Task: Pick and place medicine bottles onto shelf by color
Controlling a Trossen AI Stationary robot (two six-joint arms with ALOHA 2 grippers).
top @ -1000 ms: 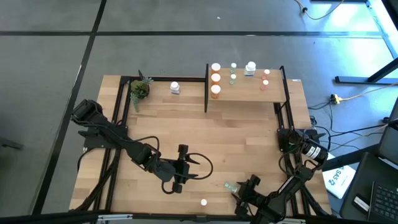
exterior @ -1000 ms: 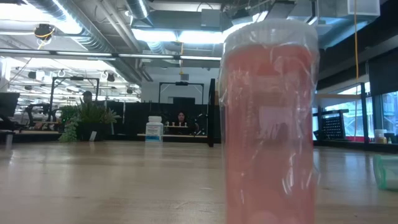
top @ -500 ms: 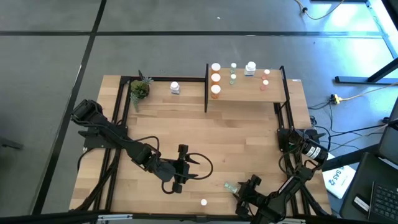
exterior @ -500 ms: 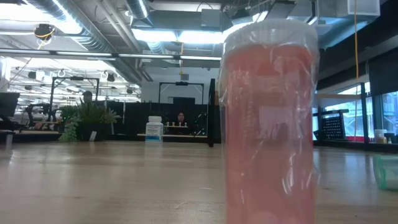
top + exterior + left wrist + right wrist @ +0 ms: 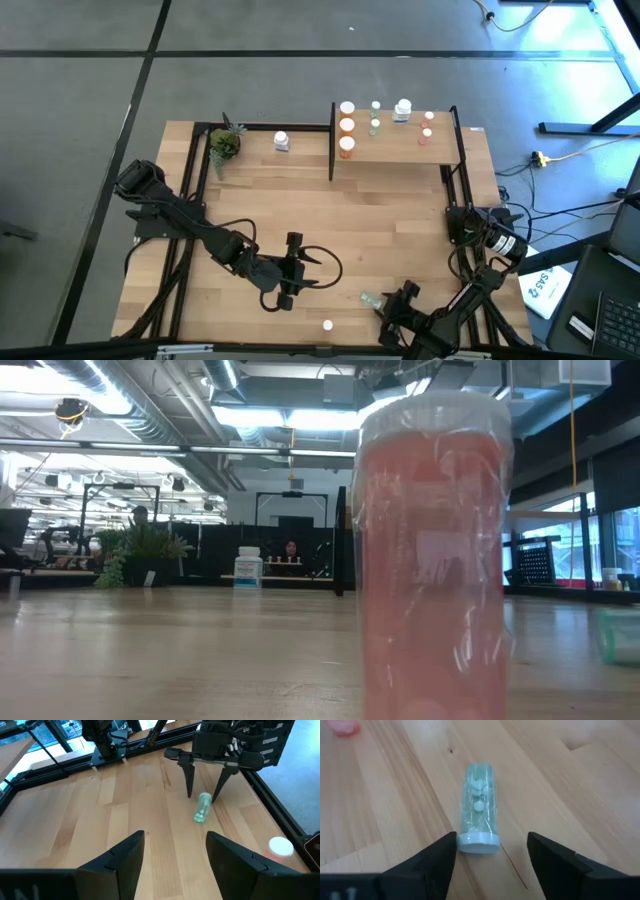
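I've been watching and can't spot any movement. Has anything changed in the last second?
Hardly anything. The right gripper hangs with fingers open over the lying green bottle, as before, and has not gripped it. The left gripper, the pink bottle near the table edge and the bottles on the shelf stayed put.

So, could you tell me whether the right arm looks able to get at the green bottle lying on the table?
Probably yes: the right hand is open right at the green bottle, which lies on its side between the fingers with nothing in the way.
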